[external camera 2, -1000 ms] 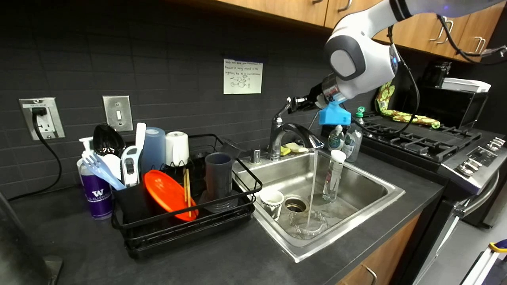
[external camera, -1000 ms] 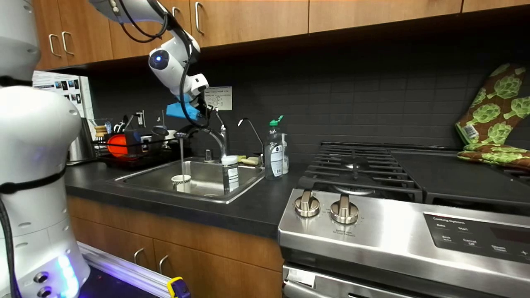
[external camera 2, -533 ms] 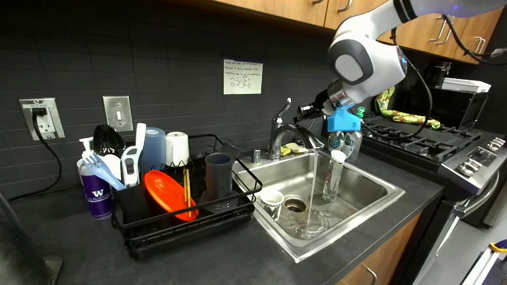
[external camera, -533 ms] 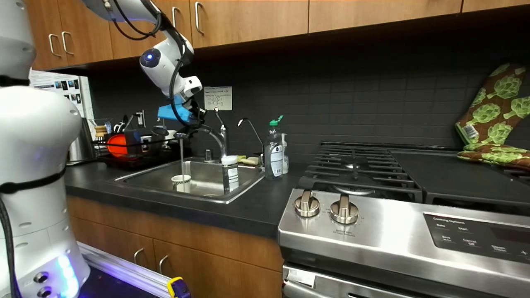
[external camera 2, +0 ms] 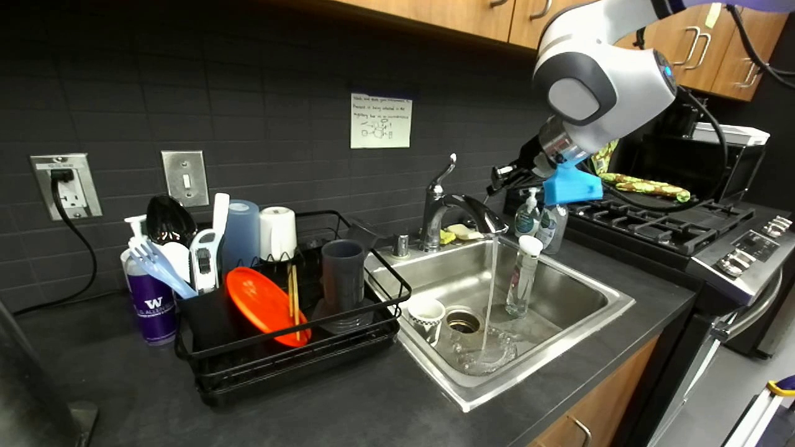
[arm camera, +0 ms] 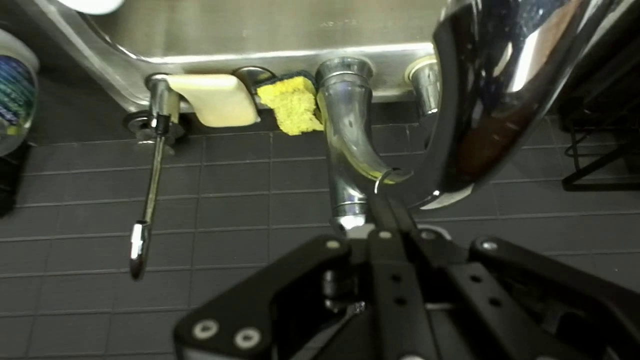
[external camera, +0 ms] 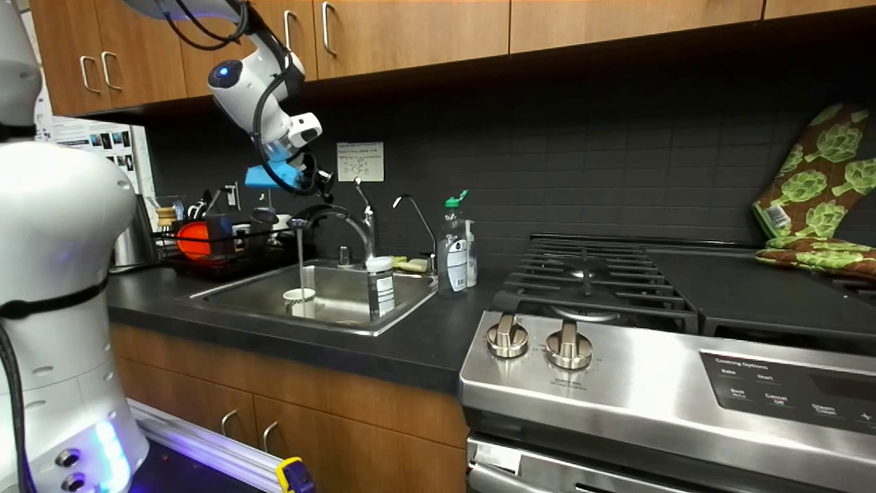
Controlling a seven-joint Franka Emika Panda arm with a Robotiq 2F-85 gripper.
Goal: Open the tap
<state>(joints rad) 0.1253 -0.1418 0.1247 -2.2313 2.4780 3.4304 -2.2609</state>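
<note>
The chrome tap point(external camera 2: 433, 217) stands at the back of the sink with its lever point(external camera 2: 442, 174) upright, and water point(external camera 2: 492, 279) runs from its arched spout. It also shows in an exterior view point(external camera: 370, 229) and in the wrist view point(arm camera: 347, 115). A slim chrome gooseneck tap point(external camera: 426, 222) stands to its right; it shows in the wrist view point(arm camera: 154, 180) too. My gripper point(external camera 2: 495, 180) is above the chrome spout, apart from the lever. In the wrist view its fingers point(arm camera: 392, 210) are together with nothing between them, and they hide part of the lever.
The sink point(external camera 2: 596, 316) holds a patterned cup point(external camera 2: 427, 316) and a white-capped bottle point(external camera 2: 523, 273). A dish rack point(external camera 2: 298, 354) stands left of it. Soap bottles point(external camera: 453, 253), a sponge point(arm camera: 290, 102) and a stove point(external camera: 636, 383) are nearby. Cabinets point(external camera: 410, 31) hang above.
My gripper has drawn back from the chrome tap's lever, which it was close against one second ago. It dipped, then rose slightly. The water keeps running and the lever stays upright.
</note>
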